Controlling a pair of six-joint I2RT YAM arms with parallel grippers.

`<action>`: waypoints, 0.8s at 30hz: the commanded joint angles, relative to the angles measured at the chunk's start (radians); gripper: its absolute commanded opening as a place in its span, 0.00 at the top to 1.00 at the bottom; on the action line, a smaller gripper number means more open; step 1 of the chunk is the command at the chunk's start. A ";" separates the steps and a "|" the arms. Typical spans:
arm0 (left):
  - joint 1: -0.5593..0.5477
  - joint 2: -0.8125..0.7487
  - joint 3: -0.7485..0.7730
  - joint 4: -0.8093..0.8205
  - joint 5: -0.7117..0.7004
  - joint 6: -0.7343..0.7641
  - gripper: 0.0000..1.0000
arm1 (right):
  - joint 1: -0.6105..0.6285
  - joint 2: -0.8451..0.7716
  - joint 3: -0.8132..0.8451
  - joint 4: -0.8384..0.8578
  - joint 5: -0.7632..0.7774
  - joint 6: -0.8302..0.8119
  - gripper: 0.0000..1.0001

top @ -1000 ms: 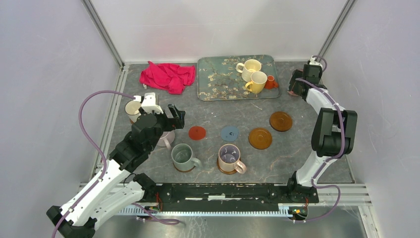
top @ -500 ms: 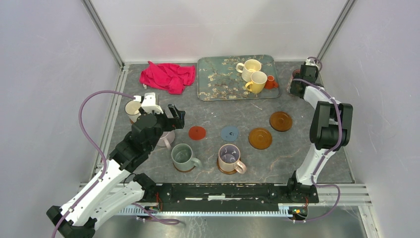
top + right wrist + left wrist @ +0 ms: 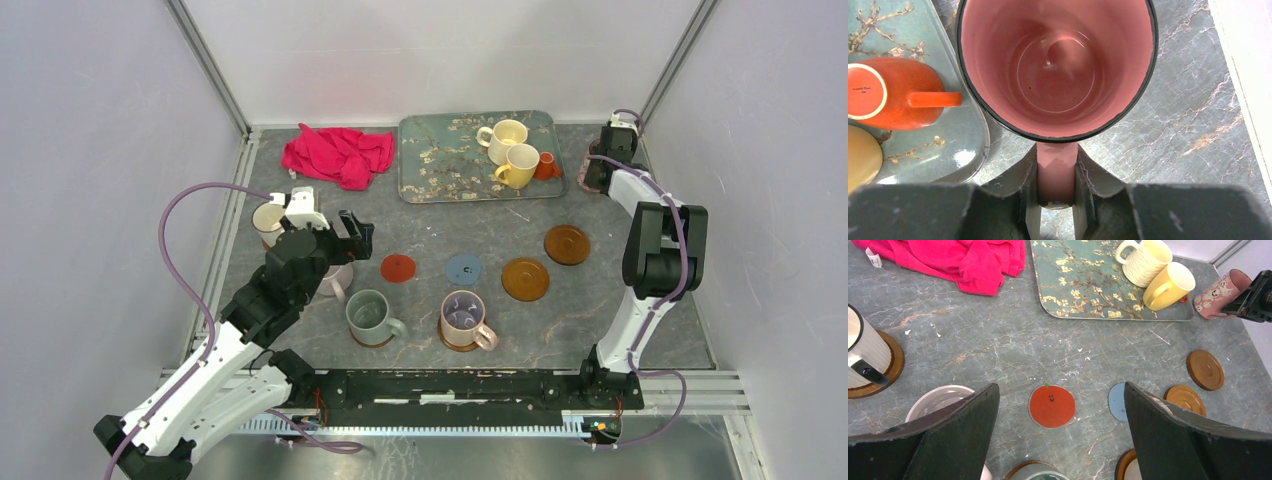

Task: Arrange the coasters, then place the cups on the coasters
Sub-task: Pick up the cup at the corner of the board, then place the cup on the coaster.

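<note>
My right gripper [image 3: 1057, 186] is shut on the handle of a pink cup [image 3: 1055, 65] that stands on the table just right of the tray, at the far right corner [image 3: 598, 172]. The left wrist view shows the same pink cup [image 3: 1220, 292]. My left gripper [image 3: 1060, 389] hangs open above the table with nothing between its fingers, over a mauve cup [image 3: 336, 279]. Four bare coasters lie mid-table: red [image 3: 398, 268], blue [image 3: 464, 268], amber [image 3: 525, 279], dark brown [image 3: 567, 244]. A grey-green cup [image 3: 370, 315], a floral cup [image 3: 463, 318] and a cream cup [image 3: 268, 222] each stand on a coaster.
The teal blossom tray [image 3: 445, 160] at the back holds a cream cup [image 3: 503, 135], a yellow cup [image 3: 520, 165] and a tiny orange cup [image 3: 546, 165]. A red cloth [image 3: 338, 153] lies left of the tray. Enclosure walls stand close behind and beside the right gripper.
The right gripper's fingers have closed on the pink cup's handle, and the right arm has edged down and left, toward the tray. The left arm has not moved.
</note>
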 commanded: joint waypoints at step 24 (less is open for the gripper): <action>0.004 -0.003 -0.004 0.032 -0.005 -0.023 0.00 | 0.051 -0.292 -0.190 0.227 0.081 0.013 1.00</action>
